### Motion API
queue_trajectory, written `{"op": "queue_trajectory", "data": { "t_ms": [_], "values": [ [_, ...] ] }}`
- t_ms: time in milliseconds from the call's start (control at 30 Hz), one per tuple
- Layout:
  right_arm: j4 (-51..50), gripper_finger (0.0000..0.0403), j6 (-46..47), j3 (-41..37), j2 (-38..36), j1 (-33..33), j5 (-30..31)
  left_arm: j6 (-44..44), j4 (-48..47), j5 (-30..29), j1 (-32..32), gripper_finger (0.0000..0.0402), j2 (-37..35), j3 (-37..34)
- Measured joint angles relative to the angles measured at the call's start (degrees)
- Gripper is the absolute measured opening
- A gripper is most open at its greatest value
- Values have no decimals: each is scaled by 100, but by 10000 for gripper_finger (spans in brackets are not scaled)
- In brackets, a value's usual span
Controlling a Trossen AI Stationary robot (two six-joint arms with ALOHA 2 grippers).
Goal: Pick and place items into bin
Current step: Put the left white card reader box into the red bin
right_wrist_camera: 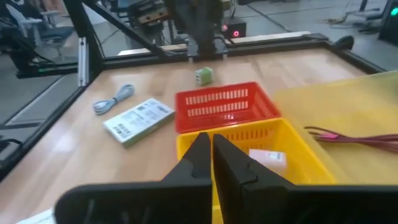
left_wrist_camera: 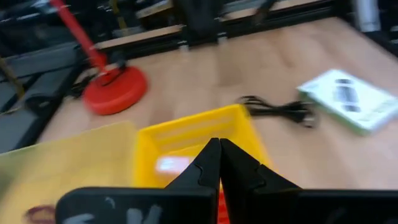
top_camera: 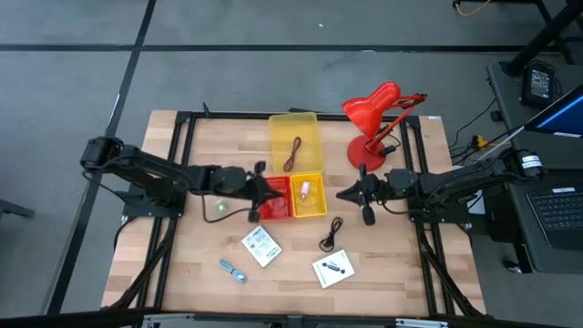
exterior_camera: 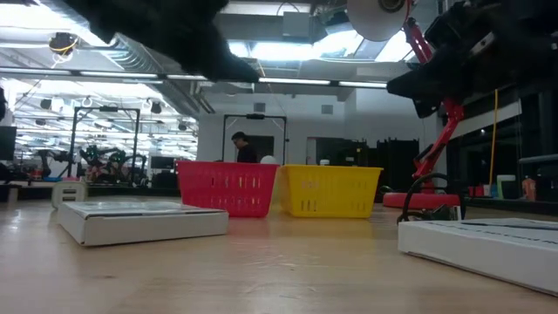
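Observation:
My left gripper [top_camera: 276,189] [left_wrist_camera: 219,155] hangs shut and empty over the red basket [top_camera: 272,208] and next to the yellow basket [top_camera: 311,199]. My right gripper [top_camera: 342,193] [right_wrist_camera: 211,148], also shut and empty, hovers just right of the yellow basket, which holds a small white item [right_wrist_camera: 268,158]. A dark red cord [top_camera: 291,153] lies on the flat yellow tray [top_camera: 296,128]. On the table lie a green piece [top_camera: 219,207], two white packets [top_camera: 260,246] [top_camera: 332,267], a black cable [top_camera: 331,235] and a coiled light blue-grey cable [top_camera: 232,271].
A red desk lamp [top_camera: 375,117] stands on its round base [left_wrist_camera: 115,91] at the far right of the table. A black frame [top_camera: 182,155] runs along the table's sides. Bare wood shows at the near left [top_camera: 164,264] and the near right [top_camera: 392,264].

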Motion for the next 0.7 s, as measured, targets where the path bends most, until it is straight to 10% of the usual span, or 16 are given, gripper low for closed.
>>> {"op": "queue_trajectory", "data": {
  "t_ms": [700],
  "values": [
    [550,0,370,366,970,1568,868,-418,25,-749,-1773,3,-417,-387]
  ]
}}
